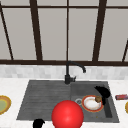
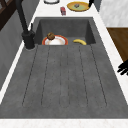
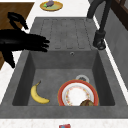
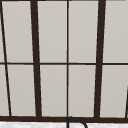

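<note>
Banana (image 3: 38, 94) lengthwise left-to-right, right robot hand (image 3: 23, 42) above

The sink (image 1: 42, 95) is a dark grey unit set into a white counter (image 1: 10, 87). Its ribbed drainboard occupies the left half and its basin the right half. A round drain (image 3: 82, 78) sits in the basin floor. A black faucet (image 1: 72, 71) stands at the rear edge, spout curved to the right. A pale tiled backsplash (image 1: 30, 71) runs behind it, below a dark-framed window (image 4: 67, 62). A yellow plate (image 1: 3, 104) with a green centre lies on the left counter. A red packet (image 1: 121, 96) lies on the right counter, near a second yellow plate (image 2: 78, 6).
</note>
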`<state>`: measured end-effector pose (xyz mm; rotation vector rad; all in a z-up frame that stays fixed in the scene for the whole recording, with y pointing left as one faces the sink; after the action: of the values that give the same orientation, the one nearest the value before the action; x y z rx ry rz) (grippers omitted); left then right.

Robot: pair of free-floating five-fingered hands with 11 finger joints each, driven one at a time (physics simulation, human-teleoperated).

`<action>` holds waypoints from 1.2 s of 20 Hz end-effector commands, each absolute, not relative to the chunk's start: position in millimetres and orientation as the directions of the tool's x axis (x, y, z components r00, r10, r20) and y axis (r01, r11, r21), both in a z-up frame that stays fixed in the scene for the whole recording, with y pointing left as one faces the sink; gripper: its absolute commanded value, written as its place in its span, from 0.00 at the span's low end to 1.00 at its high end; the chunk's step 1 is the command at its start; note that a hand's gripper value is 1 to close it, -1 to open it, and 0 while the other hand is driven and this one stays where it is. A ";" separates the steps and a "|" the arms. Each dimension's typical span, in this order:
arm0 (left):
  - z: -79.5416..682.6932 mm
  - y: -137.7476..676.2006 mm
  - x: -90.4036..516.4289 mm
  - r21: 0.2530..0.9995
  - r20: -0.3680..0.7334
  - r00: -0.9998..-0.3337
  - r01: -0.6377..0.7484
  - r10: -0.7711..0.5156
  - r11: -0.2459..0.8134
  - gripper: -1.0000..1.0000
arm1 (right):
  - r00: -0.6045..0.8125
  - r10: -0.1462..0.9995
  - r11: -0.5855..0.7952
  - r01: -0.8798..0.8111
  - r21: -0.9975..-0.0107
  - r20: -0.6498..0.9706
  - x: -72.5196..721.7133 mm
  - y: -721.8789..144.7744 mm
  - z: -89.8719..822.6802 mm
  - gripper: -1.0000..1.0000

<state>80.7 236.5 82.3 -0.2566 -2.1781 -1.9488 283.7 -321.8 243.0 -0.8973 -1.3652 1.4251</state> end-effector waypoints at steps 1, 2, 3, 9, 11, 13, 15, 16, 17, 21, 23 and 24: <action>82.3 236.5 80.7 0.958 0.268 -0.963 0.265 -0.009 0.112 0.50 | -0.354 0.935 0.011 -0.059 -0.998 0.031 294.4 -309.1 235.1 0.00; 82.3 236.5 80.7 0.958 0.268 -0.963 0.265 -0.008 0.112 0.50 | -0.361 0.932 0.009 -0.044 -0.999 0.024 298.2 -305.1 231.9 0.00; 82.3 236.5 80.7 0.958 0.268 -0.963 0.265 -0.008 0.112 0.50 | -0.368 0.930 0.006 -0.029 -1.000 0.016 302.1 -300.9 228.7 0.00; 82.3 236.5 80.7 0.958 0.268 -0.963 0.265 -0.008 0.112 0.50 | -0.374 0.927 0.002 0.036 -0.999 -0.012 336.7 -271.0 212.6 0.00; 82.3 236.5 80.7 0.958 0.268 -0.963 0.265 -0.008 0.112 0.50 | -0.367 0.930 0.003 0.049 -0.999 -0.015 351.2 -260.3 208.6 0.00; 82.3 236.5 80.7 0.958 0.268 -0.963 0.265 -0.008 0.112 0.50 | -0.358 0.934 0.004 0.055 -0.999 -0.016 367.4 -248.8 205.6 0.00; 82.3 236.5 80.7 0.958 0.268 -0.963 0.265 -0.008 0.112 0.50 | -0.358 0.934 0.000 0.061 -0.998 -0.022 382.4 -237.9 201.9 0.00; 82.3 236.5 80.7 0.958 0.268 -0.963 0.265 -0.008 0.112 0.50 | -0.357 0.934 -0.003 0.057 -0.998 -0.024 390.7 -232.1 199.0 0.00; 82.3 236.5 80.7 0.958 0.268 -0.963 0.265 -0.008 0.112 0.50 | -0.357 0.934 -0.006 0.057 -0.998 -0.026 399.0 -226.4 196.2 0.00; 82.3 236.5 80.7 0.958 0.268 -0.963 0.265 -0.008 0.112 0.50 | -0.357 0.934 -0.009 0.053 -0.999 -0.028 432.4 -203.1 184.5 0.00; 82.3 236.5 80.7 0.958 0.268 -0.963 0.265 -0.008 0.112 0.50 | -0.357 0.934 -0.012 0.046 -0.999 -0.027 449.0 -191.5 176.6 0.00; 82.3 236.5 80.7 0.958 0.268 -0.963 0.265 -0.008 0.112 0.50 | -0.357 0.934 -0.009 0.042 -0.999 -0.024 457.4 -185.4 173.0 0.00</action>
<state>80.7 236.5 82.3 -0.2566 -2.1781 -1.9489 434.8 -201.7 183.8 -1.0222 -1.5123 1.4367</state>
